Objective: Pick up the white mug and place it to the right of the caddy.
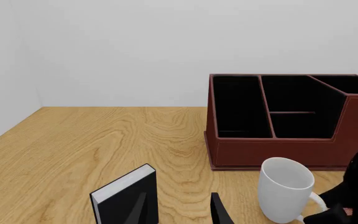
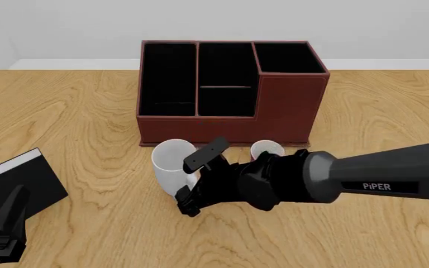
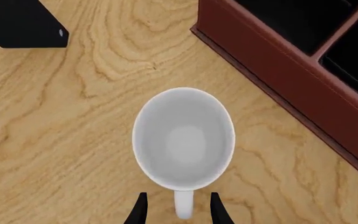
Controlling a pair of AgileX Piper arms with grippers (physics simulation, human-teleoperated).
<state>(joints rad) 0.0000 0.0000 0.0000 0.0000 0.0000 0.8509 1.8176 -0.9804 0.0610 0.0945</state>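
my right gripper [image 3: 177, 209] is down at the white mug [image 2: 172, 166], fingers either side of its handle [image 3: 183, 204]. in the right wrist view the two tips straddle the loop with a slim gap showing on each side, so i read the jaws as spread a little and not yet pinching. from the front the arm's wrist covers the handle, so i go by the wrist view for that.

the mug stands upright on the table [image 2: 87, 139], just in front of the caddy [image 2: 285, 114], near its left half. it looks close to the front wall but apart from it. a second mug [image 2: 266, 150] peeks out behind my wrist, also in front of the caddy; i can only see its rim. a black box [image 2: 20, 181] sits well off to the left, near my left gripper [image 2: 6, 223], which waits low at the table edge. its fingers show apart in its own wrist view, holding nothing.

so i judge this as the grasp step, not done. next i need to close on the handle, check it holds, then lift straight up, high enough to clear the other mug and the caddy's corner. after that the carry goes right, to bare table beside the caddy's right wall. a handle grip may let the mug swing, so i'd move slowly.
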